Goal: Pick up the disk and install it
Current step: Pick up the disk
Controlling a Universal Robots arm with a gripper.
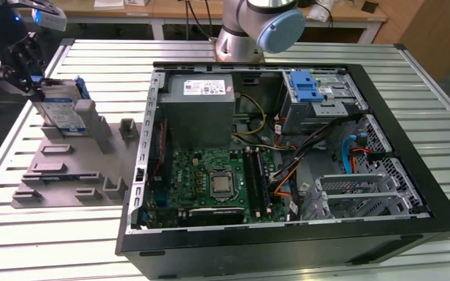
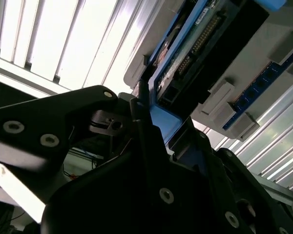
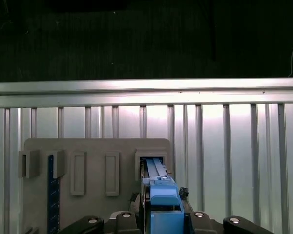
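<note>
while upright in holder (image 1: 67, 171), disk (image 1: 61, 111) (blue-framed) clamped in gripper (image 1: 37, 86)

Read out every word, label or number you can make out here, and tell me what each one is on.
No text here can be read; these carry print:
White sticker on the grey metal box: lines of print, too small to read.
White-and-blue label on the disk: blurred, unreadable.
Green circuit board: any markings are too small to tell.
</note>
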